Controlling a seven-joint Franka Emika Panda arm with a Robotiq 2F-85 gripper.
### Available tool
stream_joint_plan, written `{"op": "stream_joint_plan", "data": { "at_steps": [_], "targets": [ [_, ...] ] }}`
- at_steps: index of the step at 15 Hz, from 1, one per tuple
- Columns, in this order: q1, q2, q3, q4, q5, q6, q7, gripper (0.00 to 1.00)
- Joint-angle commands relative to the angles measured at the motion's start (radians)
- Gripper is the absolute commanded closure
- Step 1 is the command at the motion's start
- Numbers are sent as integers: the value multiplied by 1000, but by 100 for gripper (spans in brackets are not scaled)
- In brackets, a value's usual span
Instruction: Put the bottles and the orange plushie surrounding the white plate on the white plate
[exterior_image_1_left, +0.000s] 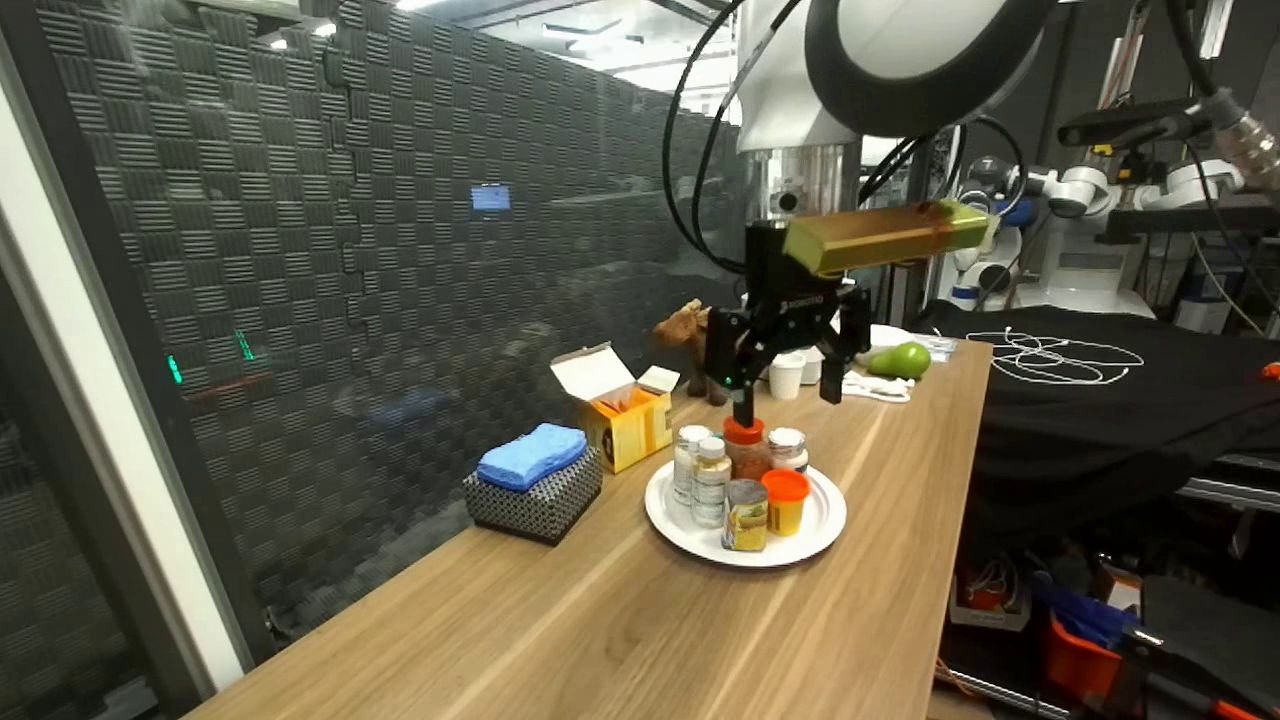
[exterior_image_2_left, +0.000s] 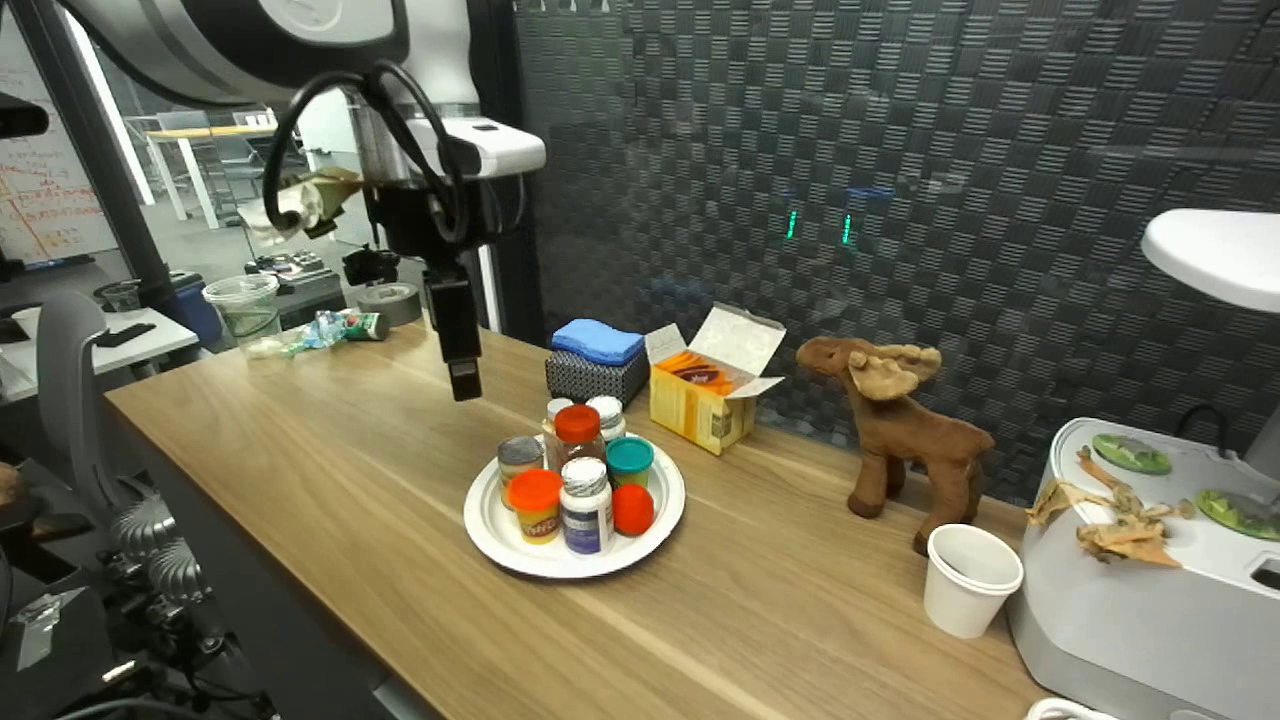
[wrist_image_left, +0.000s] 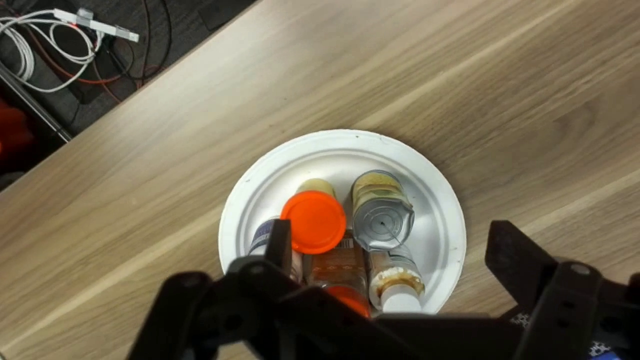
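Tool (exterior_image_1_left: 787, 400) is released: jaws spread wide, nothing between them, hanging higher than the lids and touching none. My read: that gap lets it back off without tipping anything. Lower down, the red-capped spice jar (exterior_image_2_left: 578, 430) stands mid-cluster, neighbours packed round it: white-capped bottles (exterior_image_2_left: 586, 508), small yellow can (exterior_image_2_left: 518, 463), orange-lidded tub (exterior_image_2_left: 536, 503), teal-lidded jar (exterior_image_2_left: 630, 462). All upright, caps up, which should suit a top-down pinch; crowding is likely just to fit everything inside the rim. Orange plushie (exterior_image_2_left: 632, 510) is on too, seen in an exterior view just beside a white-capped bottle and the teal-lidded jar; that pocket probably stops it rolling. White plate (wrist_image_left: 440, 210) lies flat on the worktop (exterior_image_1_left: 590, 640), wide enough to carry the lot. Yellow carton (exterior_image_2_left: 690, 405), brown moose toy (exterior_image_2_left: 910, 440) and blue cloth (exterior_image_2_left: 598, 343) on a patterned box (exterior_image_2_left: 590, 380) sit off the plate, presumably not part of the job. Placing looks finished; I'd want a slow straight lift next, since one nudge could topple several.
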Motion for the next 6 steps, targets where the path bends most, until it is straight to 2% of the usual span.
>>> {"op": "stream_joint_plan", "data": {
  "at_steps": [1,2,3,6],
  "targets": [
    [-20,-130,24,-47,23,-60,-139,0],
    [-19,-153,22,-54,52,-73,-199,0],
    [-28,-78,35,-18,19,-48,-109,0],
    [-30,-124,36,-37,35,-67,-169,0]
  ]
}}
